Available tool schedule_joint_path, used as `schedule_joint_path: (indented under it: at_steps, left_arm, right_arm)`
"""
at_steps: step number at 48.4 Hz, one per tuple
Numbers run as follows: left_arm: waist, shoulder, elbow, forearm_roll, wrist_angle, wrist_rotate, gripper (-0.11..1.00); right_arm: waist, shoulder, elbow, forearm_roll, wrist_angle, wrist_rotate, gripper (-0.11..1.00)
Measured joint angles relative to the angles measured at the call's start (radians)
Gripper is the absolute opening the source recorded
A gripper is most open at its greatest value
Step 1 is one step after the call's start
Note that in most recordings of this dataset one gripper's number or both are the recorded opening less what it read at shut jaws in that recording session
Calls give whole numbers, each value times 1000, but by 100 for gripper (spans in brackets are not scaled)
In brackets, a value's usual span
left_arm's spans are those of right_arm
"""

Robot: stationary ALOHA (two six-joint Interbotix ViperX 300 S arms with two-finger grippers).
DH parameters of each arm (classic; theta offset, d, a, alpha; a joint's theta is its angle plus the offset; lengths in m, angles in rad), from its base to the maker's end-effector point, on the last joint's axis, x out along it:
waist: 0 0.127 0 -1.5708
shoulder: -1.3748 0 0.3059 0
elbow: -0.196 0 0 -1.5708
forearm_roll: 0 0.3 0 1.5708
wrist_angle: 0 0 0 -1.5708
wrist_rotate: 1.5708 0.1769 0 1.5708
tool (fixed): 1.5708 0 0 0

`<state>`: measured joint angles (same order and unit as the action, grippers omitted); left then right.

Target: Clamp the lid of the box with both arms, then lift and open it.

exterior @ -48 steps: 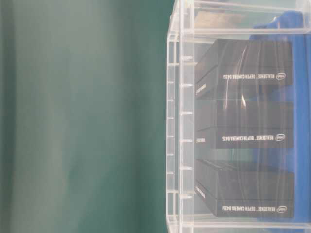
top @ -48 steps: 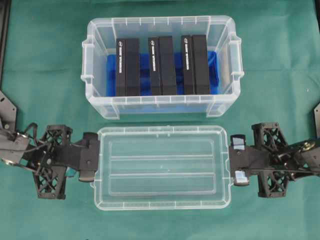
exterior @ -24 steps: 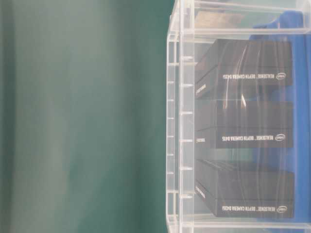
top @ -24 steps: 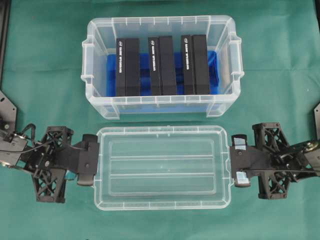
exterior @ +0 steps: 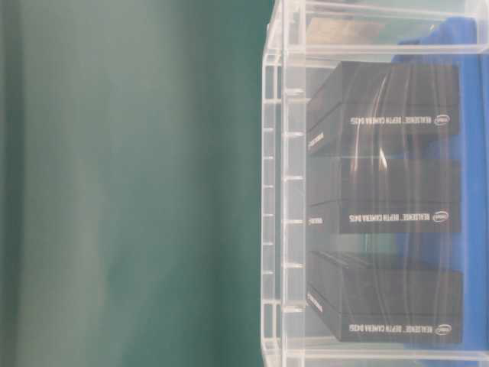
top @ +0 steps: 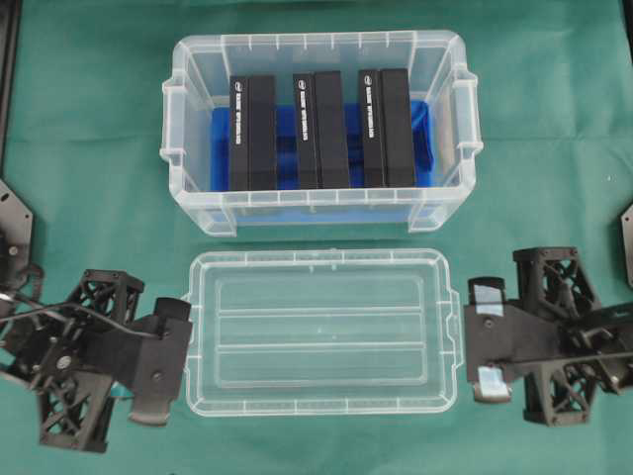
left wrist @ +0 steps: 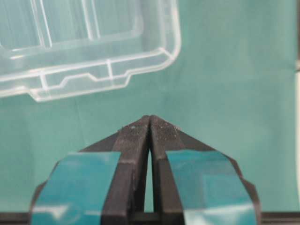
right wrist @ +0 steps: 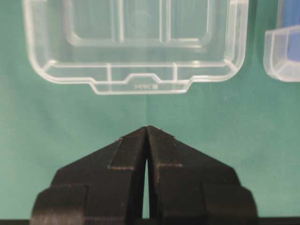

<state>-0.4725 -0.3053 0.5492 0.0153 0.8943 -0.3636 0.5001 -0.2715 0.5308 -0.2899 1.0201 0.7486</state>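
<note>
The box point(top: 318, 210) sits at the far middle of the table point(top: 89, 129), open on top, w/ green cloth under it. Clear walls, handle lugs on both short ends. Inside: blue lining point(top: 423, 129) on the floor and three black cases point(top: 317, 129) side by side, long sides parallel, each w/ small white print near its far end. In the table-level view the same three cases point(exterior: 386, 214) stack up the frame behind the clear wall, white lettering readable on their edges, blue showing behind and to the right.

The lid point(top: 321, 332) lies flat on the table just in front of the box, apart from it, long side parallel to the box's front wall. Inner side faces up: raised rim, two lengthwise ridges, small tab on each short end. Nothing in it or on it.

Left gripper point(top: 170, 358) is just off the lid's left end, toward the near corner, angled a bit. Wrist view: jaws together, tips touching, teal tape on both, nothing between them; lid corner point(left wrist: 84, 42) lies ahead, not touched, green cloth between.

Right gripper point(top: 477, 336) is just off the lid's right end, near its tab, w/ pale-blue tape patches. Wrist view: jaws together at the tips point(right wrist: 147, 129), holding nothing; lid's end tab point(right wrist: 140, 84) straight ahead w/ a gap of cloth. A corner of the box point(right wrist: 283, 51) shows at the right edge, blue inside.
</note>
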Motion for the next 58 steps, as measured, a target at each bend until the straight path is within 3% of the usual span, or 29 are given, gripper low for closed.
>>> schedule_joint_path:
  at_steps: [14,23,32,44,58]
  left_arm:
    - [-3,-5,-140,9,158,-2,1]
    - [8,-5,-144,11,164,-2,1]
    - [83,-15,-144,12,169,18,1]
    - [235,-55,-144,14,169,75,1]
    - [393,-98,-144,14,124,210,1]
  right_arm:
    - [29,-6,-132,2,167,0,0]
    - [31,-6,-137,-21,175,-8,0]
    - [17,-32,-135,-74,178,-14,0]
    - [-89,-100,-120,-103,178,-71,0]
    - [-307,-167,-87,-104,98,-189,0]
